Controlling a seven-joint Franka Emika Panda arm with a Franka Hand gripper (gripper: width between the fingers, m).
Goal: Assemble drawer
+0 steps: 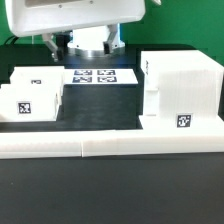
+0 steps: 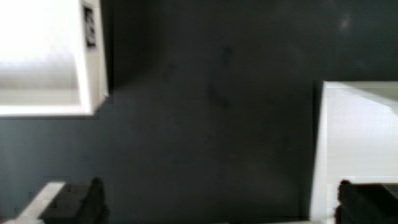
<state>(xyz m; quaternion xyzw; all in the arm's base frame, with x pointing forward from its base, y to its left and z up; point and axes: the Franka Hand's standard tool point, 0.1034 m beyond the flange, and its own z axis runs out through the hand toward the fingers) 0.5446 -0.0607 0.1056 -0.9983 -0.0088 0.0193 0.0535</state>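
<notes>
Drawer housing (image 1: 180, 90) stands near the table (image 1: 110, 190) edge at the exterior view's right | trays (image 1: 25, 98) near the opposite edge | you see the gripper (image 2: 217, 200) spread wide, holding nothing, over the dark surface between them.

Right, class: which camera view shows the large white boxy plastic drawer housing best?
The exterior view: the large white boxy plastic drawer housing stands whole on that view's right, with top, front and tag showing. The wrist view gives only cropped white parts; whether either is the housing cannot be told.
</notes>
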